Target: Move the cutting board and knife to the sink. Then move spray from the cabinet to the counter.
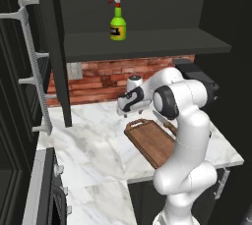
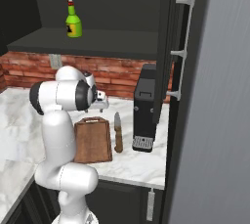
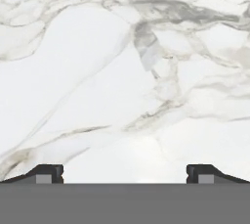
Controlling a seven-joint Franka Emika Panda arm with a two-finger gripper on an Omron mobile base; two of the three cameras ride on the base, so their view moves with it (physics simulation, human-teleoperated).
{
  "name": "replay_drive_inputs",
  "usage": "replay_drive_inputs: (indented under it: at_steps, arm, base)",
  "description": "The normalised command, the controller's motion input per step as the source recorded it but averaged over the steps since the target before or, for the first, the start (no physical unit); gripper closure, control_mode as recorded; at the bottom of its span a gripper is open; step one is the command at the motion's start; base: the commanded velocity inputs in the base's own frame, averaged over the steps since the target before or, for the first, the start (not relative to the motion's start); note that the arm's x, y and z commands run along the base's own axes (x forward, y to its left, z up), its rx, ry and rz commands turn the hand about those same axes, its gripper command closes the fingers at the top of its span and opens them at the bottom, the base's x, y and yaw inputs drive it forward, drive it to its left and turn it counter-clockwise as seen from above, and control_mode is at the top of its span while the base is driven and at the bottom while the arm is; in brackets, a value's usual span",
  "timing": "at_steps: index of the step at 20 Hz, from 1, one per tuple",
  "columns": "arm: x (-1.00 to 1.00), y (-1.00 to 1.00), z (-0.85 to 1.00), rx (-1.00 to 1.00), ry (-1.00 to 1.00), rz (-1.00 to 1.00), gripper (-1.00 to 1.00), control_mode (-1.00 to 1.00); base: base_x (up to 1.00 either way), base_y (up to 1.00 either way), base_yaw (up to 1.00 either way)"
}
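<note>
Currently the first step is judged pending: the two-finger gripper [image 3: 125, 173] is held wide open and empty over bare white marble counter [image 1: 93, 145], so the untouched reddish-brown wooden cutting board [image 1: 155, 143] must be reached next.

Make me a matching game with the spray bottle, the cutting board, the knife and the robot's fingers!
Things:
1. spray bottle
2. cutting board
3. knife
4. fingers

Places or states:
A. lying flat on the marble counter, handle loop toward the brick wall
B. spread wide apart over bare marble
C. standing on the dark cabinet shelf
D. lying beside the board

Pairs: 1-C, 2-A, 3-D, 4-B
</note>
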Motion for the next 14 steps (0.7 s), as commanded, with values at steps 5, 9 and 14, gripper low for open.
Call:
replay_drive_inputs:
  at_steps: [5,9,14]
  arm:
    - [0.00,0.00,-0.21,0.00,0.00,0.00,-1.00,-1.00]
    - [0.00,0.00,-0.27,0.00,0.00,0.00,-1.00,-1.00]
    - [-0.04,0.00,-0.24,0.00,0.00,0.00,-1.00,-1.00]
  base:
    - [0.00,0.00,0.00]
    - [0.00,0.00,0.00]
    - [0.00,0.00,0.00]
